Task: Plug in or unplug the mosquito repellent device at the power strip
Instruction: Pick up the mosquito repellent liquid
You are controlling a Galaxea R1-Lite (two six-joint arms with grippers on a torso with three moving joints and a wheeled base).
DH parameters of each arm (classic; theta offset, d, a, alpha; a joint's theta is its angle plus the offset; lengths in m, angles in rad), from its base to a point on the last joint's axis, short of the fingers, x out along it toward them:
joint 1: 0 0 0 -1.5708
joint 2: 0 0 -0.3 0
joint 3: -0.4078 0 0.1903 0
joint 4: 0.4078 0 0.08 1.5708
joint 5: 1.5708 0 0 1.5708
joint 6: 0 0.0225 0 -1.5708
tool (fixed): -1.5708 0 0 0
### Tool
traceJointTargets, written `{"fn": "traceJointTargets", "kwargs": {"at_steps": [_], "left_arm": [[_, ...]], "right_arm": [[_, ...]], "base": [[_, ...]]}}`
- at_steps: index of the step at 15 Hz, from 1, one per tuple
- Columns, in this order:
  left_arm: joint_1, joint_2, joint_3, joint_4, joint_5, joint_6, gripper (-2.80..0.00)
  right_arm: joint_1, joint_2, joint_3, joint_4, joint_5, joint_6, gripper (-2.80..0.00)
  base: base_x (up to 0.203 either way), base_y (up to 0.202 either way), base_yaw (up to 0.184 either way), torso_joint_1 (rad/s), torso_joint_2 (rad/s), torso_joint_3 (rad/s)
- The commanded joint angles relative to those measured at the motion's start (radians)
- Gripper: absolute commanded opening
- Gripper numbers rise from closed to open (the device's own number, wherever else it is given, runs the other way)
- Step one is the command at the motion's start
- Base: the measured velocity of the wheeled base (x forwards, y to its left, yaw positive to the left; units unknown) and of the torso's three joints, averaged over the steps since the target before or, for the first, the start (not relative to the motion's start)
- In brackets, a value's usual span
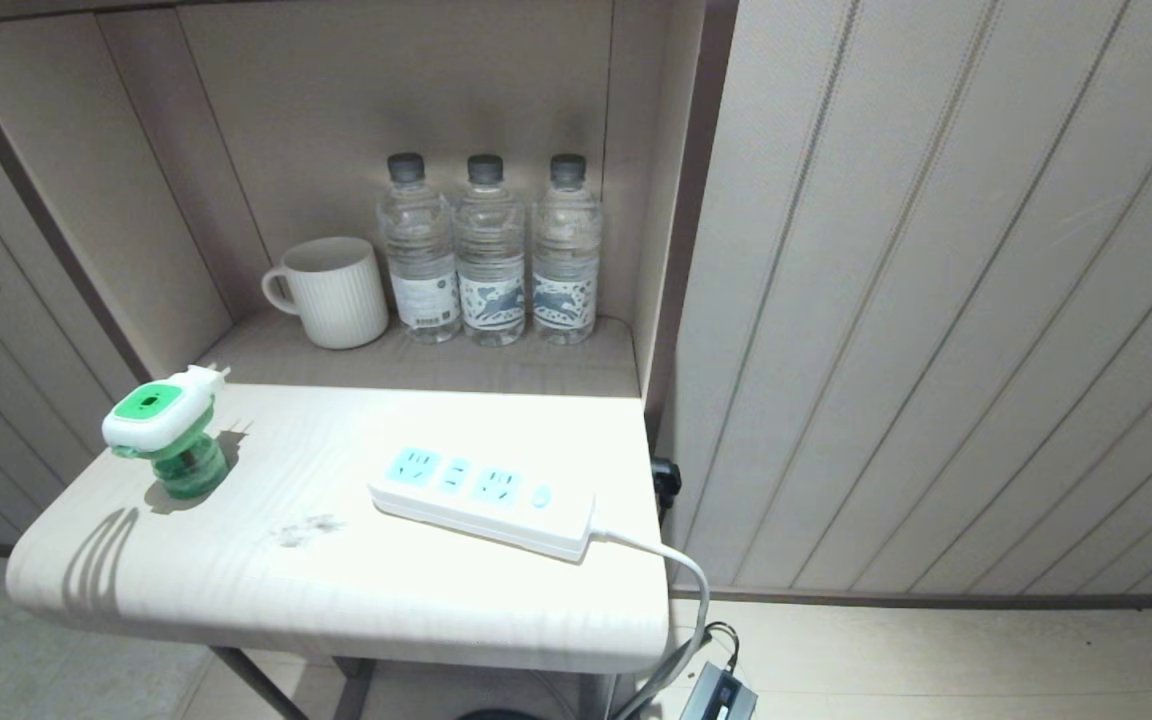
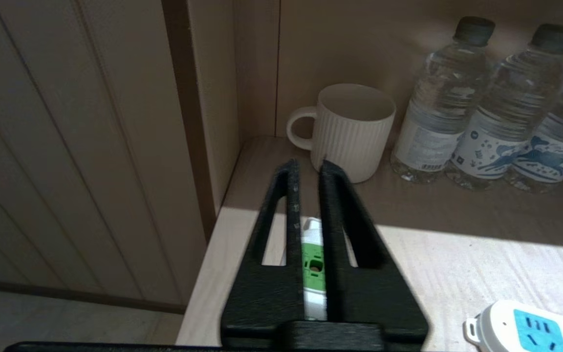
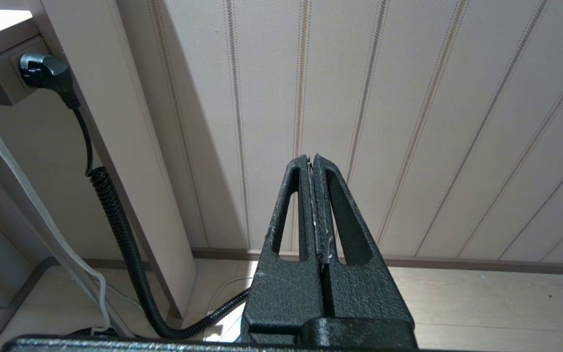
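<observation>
Approach step: my left gripper [image 2: 307, 168], slightly parted and empty, hangs over the unplugged mosquito repellent device [image 1: 164, 435]. Next, open wider and grasp its head; the power strip [image 1: 484, 500] lies to its right. Right gripper [image 3: 312, 161] clenched, parked low

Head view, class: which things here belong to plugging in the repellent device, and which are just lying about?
Belongs to the job:
mosquito repellent device
power strip

Just lying about:
white mug
three water bottles

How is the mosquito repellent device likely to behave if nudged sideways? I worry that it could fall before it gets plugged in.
The mosquito repellent device looks top-heavy: a broad white head sits tilted on a narrower green bottle, so a high push would probably tip it. It looks small and plastic, so probably light, likely to slide on the smooth table. It stands near the table's left edge, leaving little margin.
</observation>
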Motion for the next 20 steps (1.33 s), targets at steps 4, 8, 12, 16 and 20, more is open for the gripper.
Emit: {"fn": "traceJointTargets", "kwargs": {"at_steps": [4, 8, 12, 16, 20], "left_arm": [[-0.003, 0.049, 0.092, -0.137, 0.006, 0.001, 0.00], [-0.002, 0.126, 0.238, -0.478, 0.061, 0.064, 0.00], [-0.007, 0.138, 0.287, -0.500, 0.062, 0.065, 0.00], [-0.079, 0.136, 0.339, -0.536, 0.052, 0.067, 0.00], [-0.080, 0.170, 0.357, -0.577, 0.052, 0.061, 0.00]], "right_arm": [[0.000, 0.000, 0.000, -0.001, 0.000, 0.000, -2.80], [0.000, 0.000, 0.000, -0.001, 0.000, 0.000, -2.80], [0.000, 0.000, 0.000, -0.001, 0.000, 0.000, -2.80], [0.000, 0.000, 0.000, -0.001, 0.000, 0.000, -2.80], [0.000, 0.000, 0.000, -0.001, 0.000, 0.000, -2.80]], "base": [[0.000, 0.000, 0.000, 0.000, 0.00, 0.000], [0.000, 0.000, 0.000, 0.000, 0.00, 0.000], [0.000, 0.000, 0.000, 0.000, 0.00, 0.000], [0.000, 0.000, 0.000, 0.000, 0.00, 0.000], [0.000, 0.000, 0.000, 0.000, 0.00, 0.000]]}}
